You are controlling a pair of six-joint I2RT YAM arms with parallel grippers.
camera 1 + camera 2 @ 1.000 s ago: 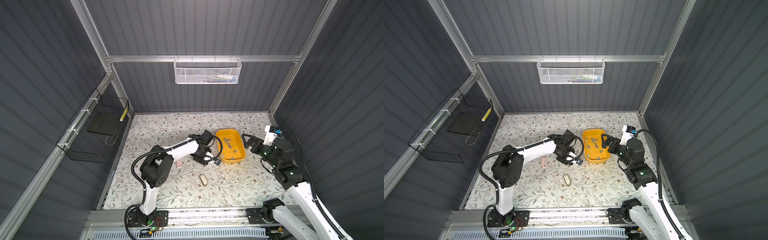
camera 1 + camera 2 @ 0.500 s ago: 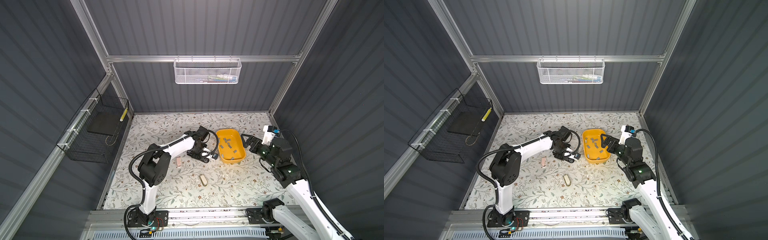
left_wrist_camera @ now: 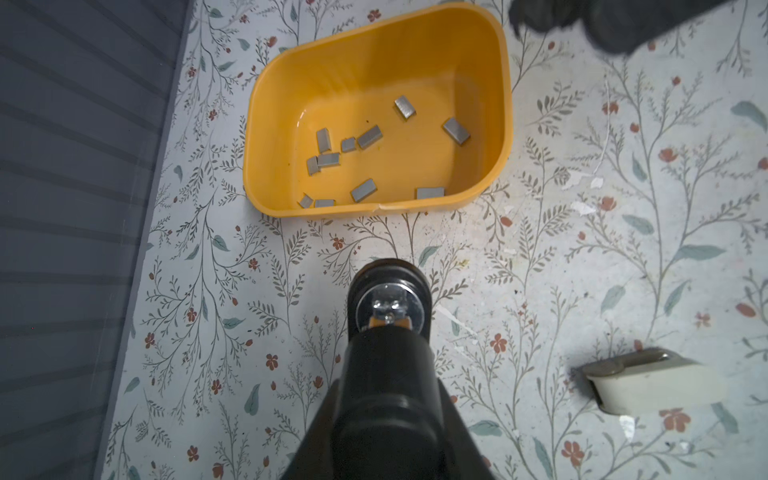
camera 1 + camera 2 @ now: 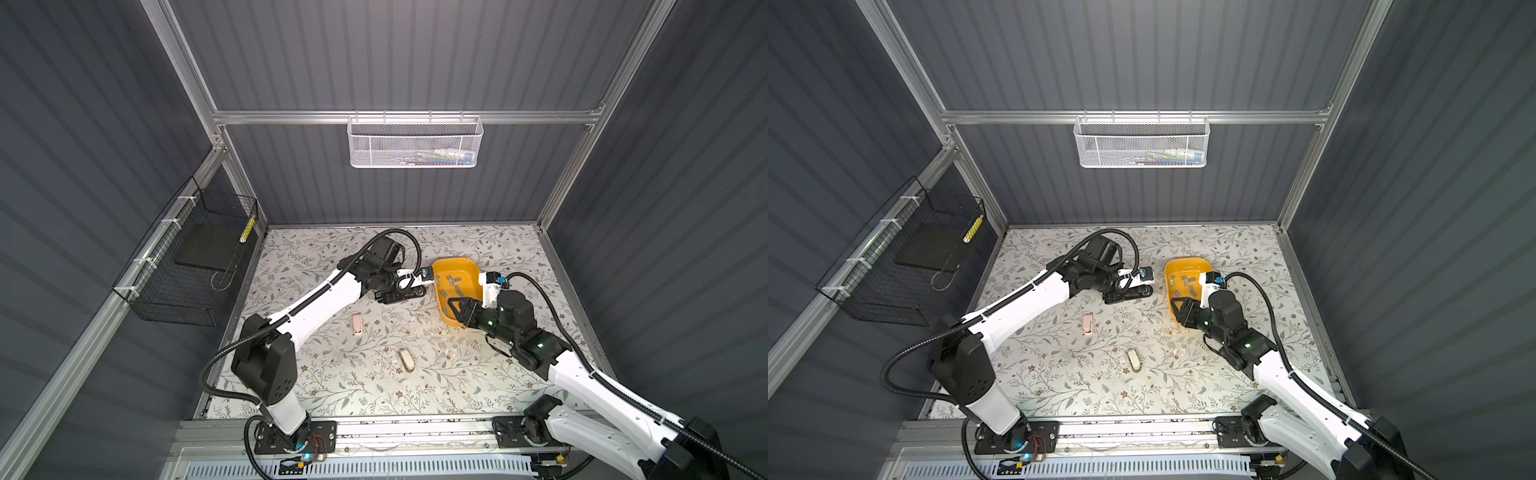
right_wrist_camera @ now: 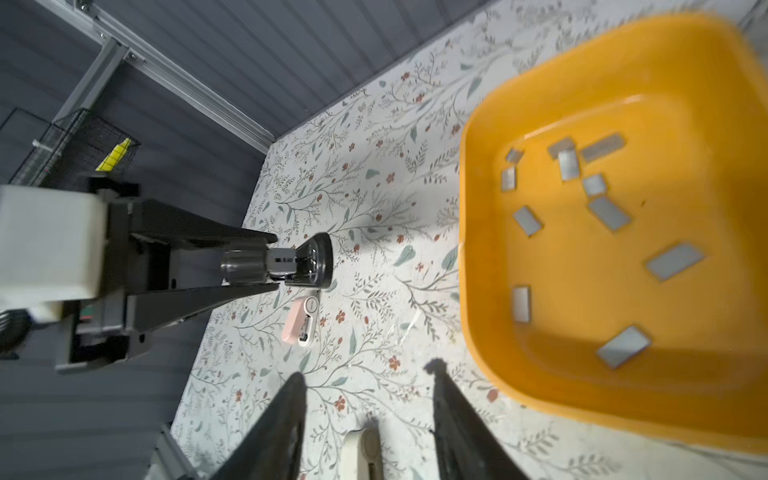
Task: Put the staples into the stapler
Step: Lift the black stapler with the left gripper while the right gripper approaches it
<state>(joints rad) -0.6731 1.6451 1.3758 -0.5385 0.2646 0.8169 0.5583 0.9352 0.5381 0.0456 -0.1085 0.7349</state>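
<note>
The staples [image 3: 370, 137] [image 5: 606, 212] are several small grey strips lying loose in a yellow tray [image 4: 457, 266] [image 4: 1185, 264]. My left gripper [image 4: 419, 291] [image 4: 1144, 291] [image 5: 276, 262] is shut on a black stapler [image 3: 388, 316] [image 5: 316, 259]. It holds the stapler well above the table just left of the tray, metal end toward it. My right gripper [image 4: 453, 307] [image 5: 365, 374] hangs open at the tray's near left corner, with nothing between its fingers.
A pink stapler [image 4: 357, 324] [image 5: 299, 322] and a beige stapler [image 4: 406, 359] [image 3: 648, 382] lie on the floral table in front of the grippers. A black wire basket [image 4: 195, 266] hangs on the left wall and a white mesh basket [image 4: 415, 141] on the back wall.
The left jaws closed on the black stapler and the arm lifted it. My right gripper moved left and back along the tray, its jaws narrowing.
</note>
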